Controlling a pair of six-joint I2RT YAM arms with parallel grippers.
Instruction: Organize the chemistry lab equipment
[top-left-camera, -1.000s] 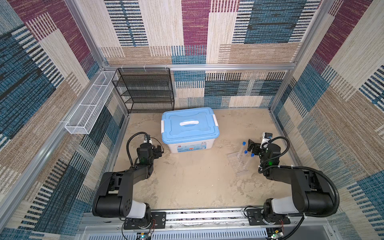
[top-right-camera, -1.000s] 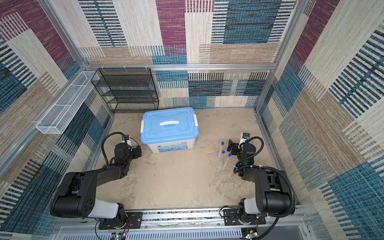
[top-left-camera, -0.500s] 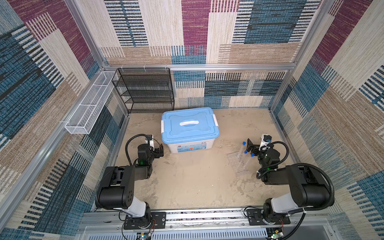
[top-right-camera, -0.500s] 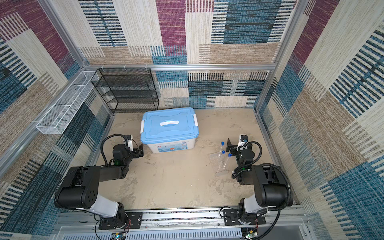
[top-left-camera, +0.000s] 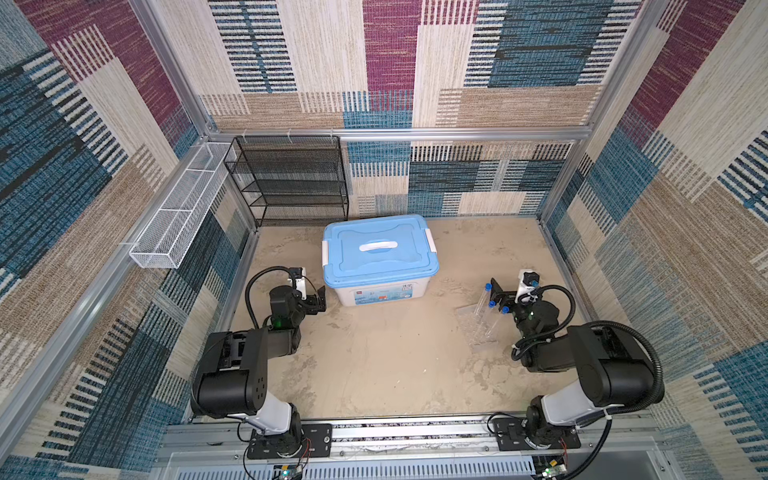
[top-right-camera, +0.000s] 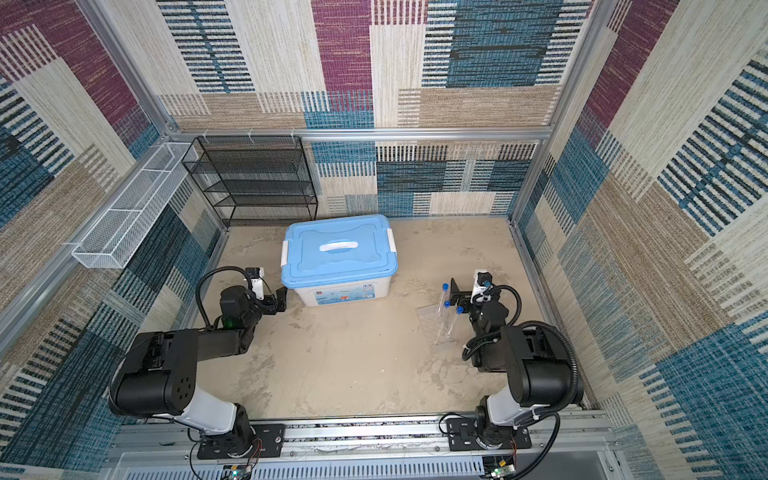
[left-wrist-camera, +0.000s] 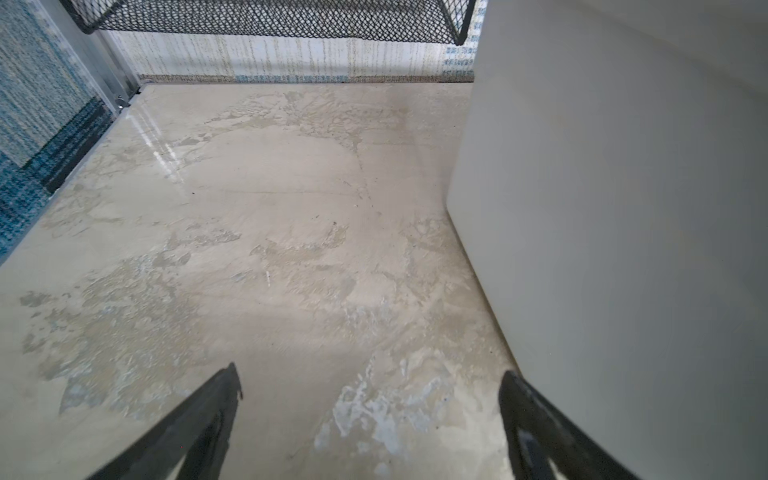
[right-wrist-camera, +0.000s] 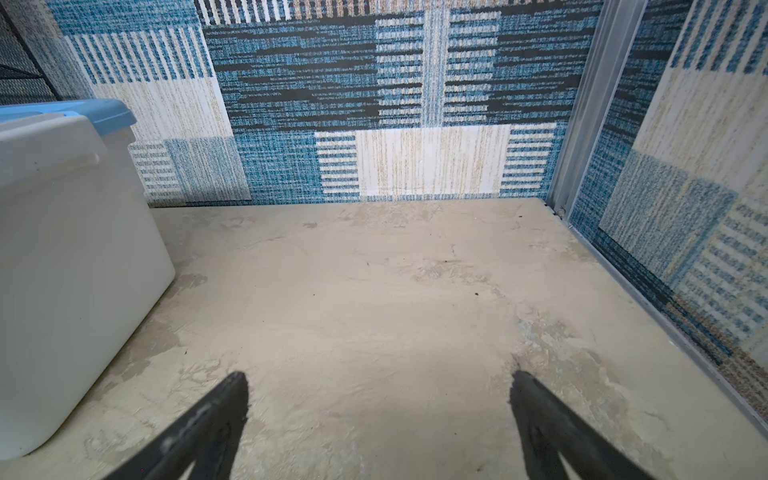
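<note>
Top views: blue-capped tubes (top-left-camera: 491, 305) just beside right tool (top-left-camera: 514, 291), spread wide, empty; left tool (top-left-camera: 319, 300) wide, empty.

Mottled beige table (top-left-camera: 374, 374) carries: white plastic tub with blue lid (top-left-camera: 380, 293), centre rear; black wire-mesh shelf (top-left-camera: 291, 183), rear left corner; clear plastic tube rack (top-left-camera: 478, 332), right side, bearing three clear blue-capped tubes (top-left-camera: 491, 304)

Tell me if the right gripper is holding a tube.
No, in the right wrist view the right gripper stands open with only bare table between its jaws.
</note>
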